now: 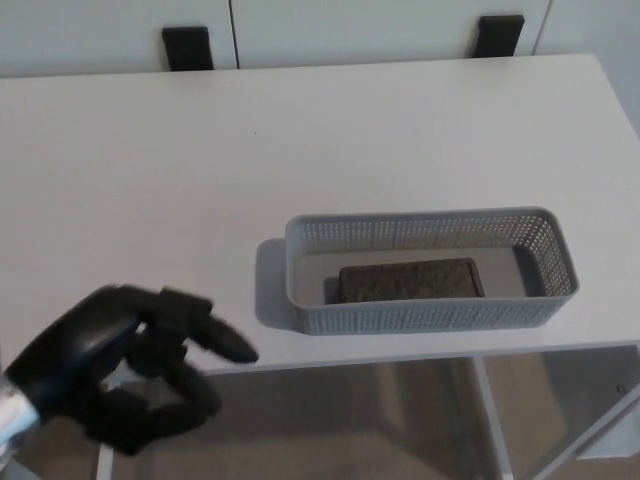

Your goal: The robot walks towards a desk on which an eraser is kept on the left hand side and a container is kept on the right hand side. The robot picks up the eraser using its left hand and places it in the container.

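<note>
- The left hand (120,375) sits at the lower left, over the front edge of the desk (200,150), well apart from the basket
- Its fingers (205,330) are loosely curled and spread from the thumb below them, and nothing is held between them
- A sliver of silver wrist shows at the left border; the rest of the arm is out of frame
- The desk is a plain white top filling most of the view, with brown floor visible under its front edge
- Two black blocks stand at the far edge of the desk against the white wall panels: one (188,47) toward the left, the other (499,35) toward the right
- The basket (555,250), a long grey mesh tray, lies right of centre near the front edge of the desk, its long side running left to right
- The eraser (410,280), a dark flat rectangular block, lies inside the basket on its floor, lengthwise, somewhat left of the middle, with bare floor at both ends and more of it on the right
- Whether the eraser touches the front wall cannot be told through the mesh
- The right hand does not show anywhere in the picture
</note>
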Robot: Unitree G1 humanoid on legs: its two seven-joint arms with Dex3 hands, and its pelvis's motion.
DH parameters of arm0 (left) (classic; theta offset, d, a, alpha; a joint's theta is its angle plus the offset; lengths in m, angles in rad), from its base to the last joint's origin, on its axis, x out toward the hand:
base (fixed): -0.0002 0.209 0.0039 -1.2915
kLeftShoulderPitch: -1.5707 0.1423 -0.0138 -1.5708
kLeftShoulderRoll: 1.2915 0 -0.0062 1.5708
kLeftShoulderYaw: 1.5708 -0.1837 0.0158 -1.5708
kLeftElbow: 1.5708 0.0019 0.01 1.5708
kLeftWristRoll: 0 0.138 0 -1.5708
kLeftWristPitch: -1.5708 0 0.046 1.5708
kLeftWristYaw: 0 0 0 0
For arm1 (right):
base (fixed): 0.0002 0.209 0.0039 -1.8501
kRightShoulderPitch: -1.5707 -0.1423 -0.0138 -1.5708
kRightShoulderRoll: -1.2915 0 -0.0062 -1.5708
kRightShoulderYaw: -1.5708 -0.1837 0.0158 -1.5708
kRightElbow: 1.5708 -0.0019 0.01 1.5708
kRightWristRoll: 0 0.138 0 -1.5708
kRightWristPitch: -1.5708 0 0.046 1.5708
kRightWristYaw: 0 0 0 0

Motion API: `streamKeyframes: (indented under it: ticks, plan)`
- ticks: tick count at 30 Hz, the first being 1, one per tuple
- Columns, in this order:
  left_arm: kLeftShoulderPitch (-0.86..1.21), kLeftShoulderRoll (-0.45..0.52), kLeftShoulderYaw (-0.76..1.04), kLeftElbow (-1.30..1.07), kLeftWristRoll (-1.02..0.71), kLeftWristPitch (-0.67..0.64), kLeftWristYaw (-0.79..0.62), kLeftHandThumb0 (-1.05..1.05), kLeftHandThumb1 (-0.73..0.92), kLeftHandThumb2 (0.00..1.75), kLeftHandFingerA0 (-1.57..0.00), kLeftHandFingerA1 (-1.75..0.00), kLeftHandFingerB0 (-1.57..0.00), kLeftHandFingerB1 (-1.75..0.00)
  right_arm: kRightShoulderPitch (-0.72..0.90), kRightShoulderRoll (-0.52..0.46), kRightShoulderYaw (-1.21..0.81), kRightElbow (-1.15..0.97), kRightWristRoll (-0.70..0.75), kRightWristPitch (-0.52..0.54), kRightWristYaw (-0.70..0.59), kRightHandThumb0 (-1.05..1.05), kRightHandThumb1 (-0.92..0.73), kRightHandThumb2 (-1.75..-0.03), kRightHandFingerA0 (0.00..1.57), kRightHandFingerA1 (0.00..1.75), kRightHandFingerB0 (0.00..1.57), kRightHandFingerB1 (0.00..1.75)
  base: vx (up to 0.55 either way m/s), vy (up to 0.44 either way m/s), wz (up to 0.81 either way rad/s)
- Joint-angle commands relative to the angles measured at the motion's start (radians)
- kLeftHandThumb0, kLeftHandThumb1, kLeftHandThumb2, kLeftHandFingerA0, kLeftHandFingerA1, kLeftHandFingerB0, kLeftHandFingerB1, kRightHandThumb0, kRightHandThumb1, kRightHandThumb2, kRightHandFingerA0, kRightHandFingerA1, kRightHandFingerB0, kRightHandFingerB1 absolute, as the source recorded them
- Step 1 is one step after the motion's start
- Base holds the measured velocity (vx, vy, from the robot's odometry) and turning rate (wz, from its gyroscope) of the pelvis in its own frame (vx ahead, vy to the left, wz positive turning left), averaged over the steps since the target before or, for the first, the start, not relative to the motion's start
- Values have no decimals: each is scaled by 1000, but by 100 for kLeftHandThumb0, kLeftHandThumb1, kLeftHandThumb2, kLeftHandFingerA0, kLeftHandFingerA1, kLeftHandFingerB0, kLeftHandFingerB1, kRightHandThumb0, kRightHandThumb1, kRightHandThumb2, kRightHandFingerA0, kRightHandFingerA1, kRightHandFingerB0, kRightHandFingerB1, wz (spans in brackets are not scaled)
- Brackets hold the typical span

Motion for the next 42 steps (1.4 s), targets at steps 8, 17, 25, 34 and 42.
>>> streamKeyframes:
  ticks: [8,17,25,34,42]
  plan:
    - [133,422,-260,107,305,-33,-308,-98,69,61,-78,-42,-78,-42,26,-21,-25,18,4,16,-28,-32,-65,-58,62,60,48,49,0,0,0]
    - [-136,173,-583,682,703,99,203,-101,57,102,-20,-67,-42,-53,17,-22,-24,10,0,19,-36,-33,-64,-58,62,61,47,49,0,0,0]
    - [-186,35,-282,1256,322,-102,505,-42,28,97,-14,-61,-8,-58,-7,-38,-37,-22,-5,39,-62,-31,-63,-58,61,61,46,47,0,0,0]
    - [-156,63,-188,1201,213,-169,399,-43,20,90,-11,-60,-7,-57,-10,-28,-35,1,-11,21,-82,-31,-63,-58,55,59,44,46,0,0,0]
    - [-197,69,-219,1254,260,-209,381,-80,58,58,-20,-66,-16,-57,-26,-25,-33,3,-16,27,-89,-31,-63,-58,56,59,44,46,0,0,0]
